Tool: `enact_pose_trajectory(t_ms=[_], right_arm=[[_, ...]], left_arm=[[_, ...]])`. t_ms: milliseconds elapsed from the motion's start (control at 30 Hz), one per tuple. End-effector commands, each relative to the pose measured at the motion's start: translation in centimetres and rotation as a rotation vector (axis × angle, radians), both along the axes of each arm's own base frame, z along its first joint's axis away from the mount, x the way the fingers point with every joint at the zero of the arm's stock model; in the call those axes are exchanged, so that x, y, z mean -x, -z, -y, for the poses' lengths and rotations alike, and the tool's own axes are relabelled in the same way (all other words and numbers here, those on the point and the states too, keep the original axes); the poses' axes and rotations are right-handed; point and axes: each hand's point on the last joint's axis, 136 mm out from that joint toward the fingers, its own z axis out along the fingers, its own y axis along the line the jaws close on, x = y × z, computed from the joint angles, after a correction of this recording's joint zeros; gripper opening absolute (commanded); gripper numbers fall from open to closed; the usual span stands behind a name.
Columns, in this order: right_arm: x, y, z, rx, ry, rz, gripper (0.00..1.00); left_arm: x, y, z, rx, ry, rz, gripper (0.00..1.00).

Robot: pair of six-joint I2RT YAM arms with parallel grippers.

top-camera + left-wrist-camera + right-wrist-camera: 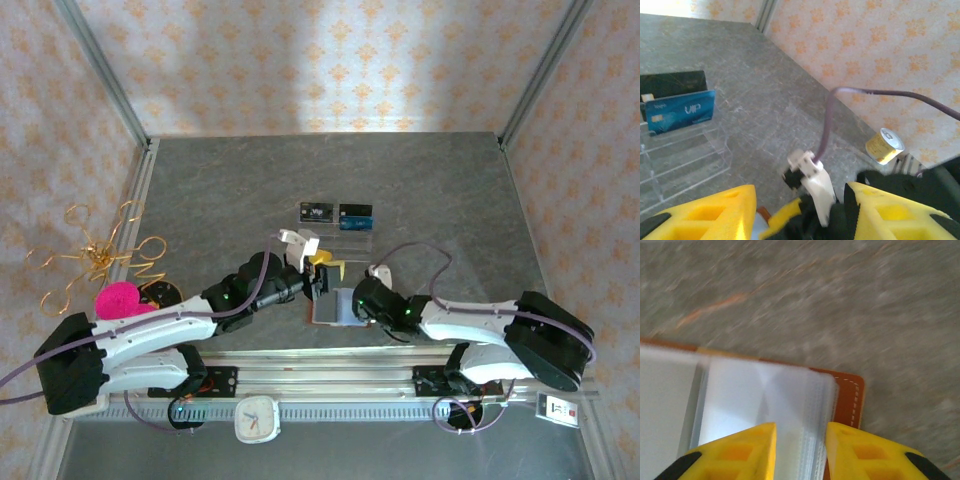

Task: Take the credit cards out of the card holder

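Card holder open on grey mottled stone-look table, near its front edge.
Holder is brown leather with a stitched rounded corner and a stack of clear floppy plastic sleeves inside. Right gripper at its 3 o'clock; hollowed blocky yellow fingers straddle the sleeve stack with a narrow gap. Blurred, so cannot tell if it is clamped or just flanking. Left gripper at 11 o'clock, fingers apart; it holds nothing. At 12 o'clock a clear stepped acrylic rack has three thin glossy credit cards upright, black card behind blue card.
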Motion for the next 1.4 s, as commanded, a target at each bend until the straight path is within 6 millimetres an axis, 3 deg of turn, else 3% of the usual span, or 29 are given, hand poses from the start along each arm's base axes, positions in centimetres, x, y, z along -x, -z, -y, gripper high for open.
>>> enact_pose_trajectory(t_ms=[0,133,200,300,500,800,900,1000,1167,1367], right_arm=[[-1.2,0.6,2.9,0.108,0.045,0.009,0.33],[-2.3,-2.3,1.6,0.077,0.007,0.079,0.41],[-1.8,-3.8,0.2,0.040,-0.045,0.116,0.42],[-0.7,-4.4,-1.4,0.044,-0.100,0.139,0.43],[0.9,-2.9,-4.6,0.122,-0.203,0.127,0.42],[1.1,-0.2,-4.6,0.284,-0.204,0.084,0.40],[1.3,0.8,-4.3,0.334,-0.201,0.065,0.31],[1.6,1.5,-4.2,0.334,-0.190,0.049,0.16],[1.3,-0.1,-5.4,0.192,-0.165,0.091,0.03],[1.2,-3.1,-6.9,-0.025,-0.134,0.144,0.00]], left_arm=[[0.4,-0.1,0.4,0.045,-0.004,-0.010,0.49],[0.9,0.5,0.2,0.046,-0.012,-0.029,0.49],[0.9,0.5,-0.5,0.055,-0.035,-0.030,0.50],[0.7,0.7,-1.6,0.052,-0.082,-0.023,0.50],[0.4,2.2,-3.3,0.016,-0.154,-0.054,0.50],[0.5,3.8,-4.0,-0.006,-0.183,-0.089,0.50],[0.4,4.0,-4.1,-0.020,-0.185,-0.093,0.50],[0.3,4.6,-4.4,-0.038,-0.205,-0.105,0.50],[0.4,6.2,-4.3,-0.070,-0.208,-0.144,0.48],[0.6,9.7,-3.5,-0.143,-0.180,-0.212,0.21]])
